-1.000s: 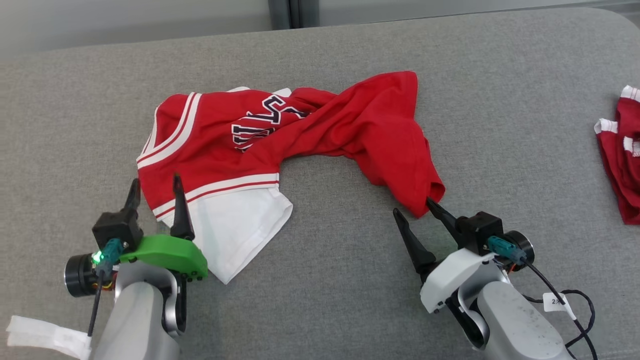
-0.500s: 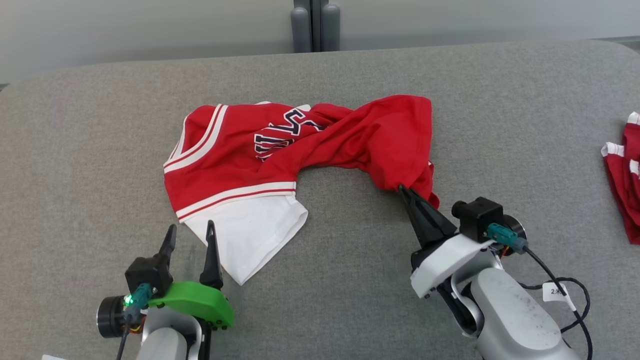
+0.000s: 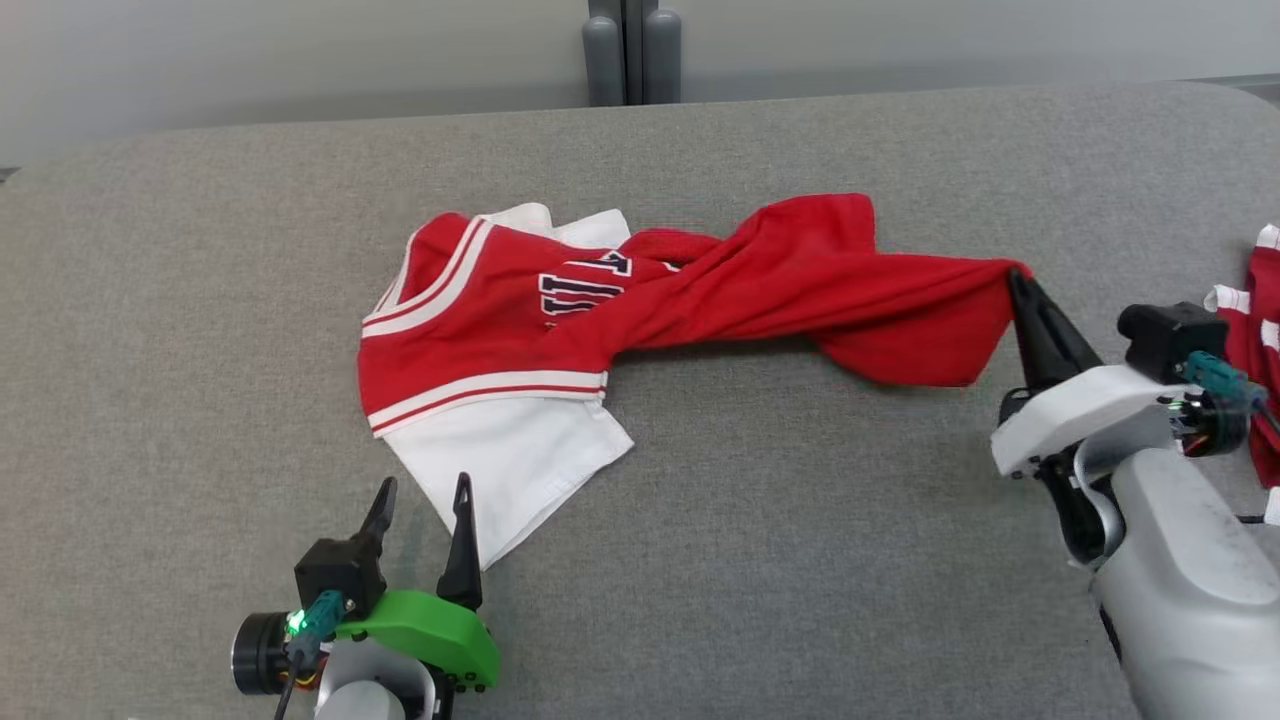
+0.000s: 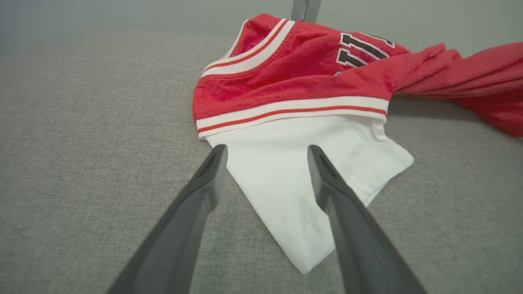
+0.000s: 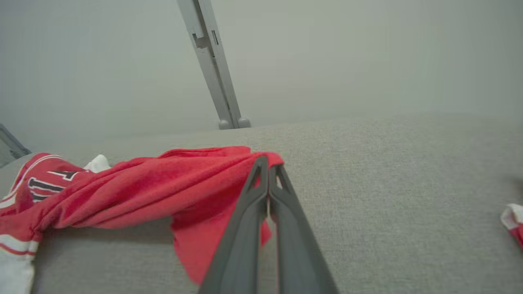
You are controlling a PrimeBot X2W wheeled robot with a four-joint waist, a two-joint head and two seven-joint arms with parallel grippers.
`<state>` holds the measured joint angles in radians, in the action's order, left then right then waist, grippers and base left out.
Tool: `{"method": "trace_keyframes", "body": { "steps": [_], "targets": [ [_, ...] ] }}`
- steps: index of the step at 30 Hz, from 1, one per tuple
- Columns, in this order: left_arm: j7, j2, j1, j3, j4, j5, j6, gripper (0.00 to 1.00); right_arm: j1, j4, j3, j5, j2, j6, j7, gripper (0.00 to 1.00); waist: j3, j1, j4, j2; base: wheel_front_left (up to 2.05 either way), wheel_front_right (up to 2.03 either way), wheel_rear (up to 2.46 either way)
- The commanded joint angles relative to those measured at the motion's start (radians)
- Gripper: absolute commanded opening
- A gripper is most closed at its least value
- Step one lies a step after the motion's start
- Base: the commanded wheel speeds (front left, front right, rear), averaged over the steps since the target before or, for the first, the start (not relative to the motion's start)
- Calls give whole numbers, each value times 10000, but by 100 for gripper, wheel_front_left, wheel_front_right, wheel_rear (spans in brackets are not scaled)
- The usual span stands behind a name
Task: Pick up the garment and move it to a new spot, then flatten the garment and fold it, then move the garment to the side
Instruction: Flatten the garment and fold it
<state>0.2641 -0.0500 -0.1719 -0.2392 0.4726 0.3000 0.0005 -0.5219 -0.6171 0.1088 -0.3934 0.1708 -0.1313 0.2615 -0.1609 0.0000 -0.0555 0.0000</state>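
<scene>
Now, the left gripper (image 3: 425, 482): jaws wide, nothing in them, low over the grey pad (image 3: 750, 520), with the shirt's white sleeve (image 3: 505, 465) lying right between the tips. Straight ahead of those jaws the shirt (image 3: 480, 330) rests on the pad, stripe trim and black lettering up, body bunched. From there its long axis runs off to the right as a twisted red rope of cloth, pulled taut across to the right gripper (image 3: 1015, 278). That one's jaws are pinched tight on the red hem corner, and a loose flap hangs below the tips. So the shirt lies leftward from the right jaws and dead ahead of the left ones, and the left arm is nearer the sleeve end. My read: the red hem end is the right gripper's next grab again, to spread the thing out. Just past the right gripper sits a bunched red cloth (image 3: 1255, 330); drag much further that way and the 2 could tangle. A grey post (image 3: 625, 45) stands well behind, no obstacle.
</scene>
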Motion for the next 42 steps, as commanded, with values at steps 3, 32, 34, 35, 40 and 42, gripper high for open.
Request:
{"method": "trace_keyframes", "body": {
  "steps": [3, 32, 34, 35, 40, 42],
  "targets": [
    [-3, -28, -175, -113, 96, 76, 76, 100, -389, -655, -684, 770, 224, 14, 37, 100, 4, 0, -43, 0, 0, 0, 0],
    [-3, -27, -203, -520, 42, 229, 177, 100, 1961, 285, -831, 2648, -825, 12, 32, 100, -459, 0, -84, 0, 0, 0, 0],
    [-3, -27, -258, -536, 10, 226, 179, 100, 1870, 232, -861, 2650, -845, 12, 32, 100, -509, 0, -115, 0, 0, 0, 0],
    [-3, -27, -270, -539, 2, 232, 180, 100, 1829, 216, -876, 2651, -858, 12, 32, 100, -529, 0, -128, 0, 0, 0, 0],
    [-3, -27, -297, -587, -27, 260, 178, 100, 1620, 239, -947, 2679, -904, 12, 33, 100, -618, 0, -190, 0, 0, 0, 0],
    [-3, -27, -325, -598, -50, 265, 174, 100, 1576, 382, -995, 2701, -913, 12, 33, 100, -652, 0, -203, 0, 0, 0, 0]
  ]
}}
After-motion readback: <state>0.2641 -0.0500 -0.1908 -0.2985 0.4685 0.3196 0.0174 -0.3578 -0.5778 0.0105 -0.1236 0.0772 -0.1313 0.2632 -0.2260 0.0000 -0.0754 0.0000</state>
